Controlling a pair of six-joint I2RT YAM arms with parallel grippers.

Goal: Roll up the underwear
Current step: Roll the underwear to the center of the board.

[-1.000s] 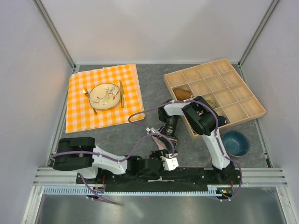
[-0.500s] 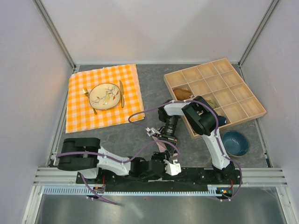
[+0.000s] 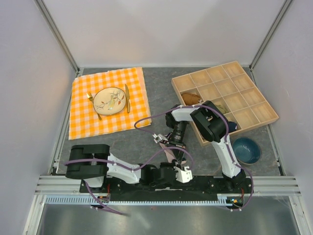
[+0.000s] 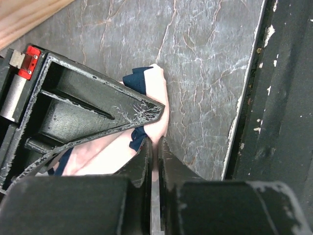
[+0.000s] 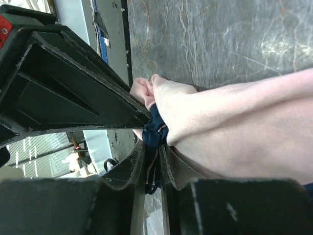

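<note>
The underwear (image 4: 155,93) is a bunched pale pink brief with dark navy edging, lying on the grey table close to the near edge. In the top view only a small pink patch of the underwear (image 3: 172,154) shows between the two wrists. My left gripper (image 4: 155,147) is shut, with a pink fold pinched between its fingers. From the far side my right gripper (image 5: 157,147) is shut on the underwear's navy edging (image 5: 156,128), and pink fabric (image 5: 244,127) bulges beside it. The two grippers nearly touch: a right finger (image 4: 98,110) crosses the left wrist view.
A wooden compartment tray (image 3: 254,100) stands at the back right, with rolled garments (image 3: 191,98) in its near cells. A blue bowl (image 3: 245,149) sits in front of it. At the back left an orange checked cloth (image 3: 83,117) carries a plate (image 3: 110,100) and cutlery. The black base rail (image 4: 283,98) runs right beside the underwear.
My left gripper has slid a little to the right along the near edge and has gone from open to shut on the pink fabric. The right arm has hardly moved.
</note>
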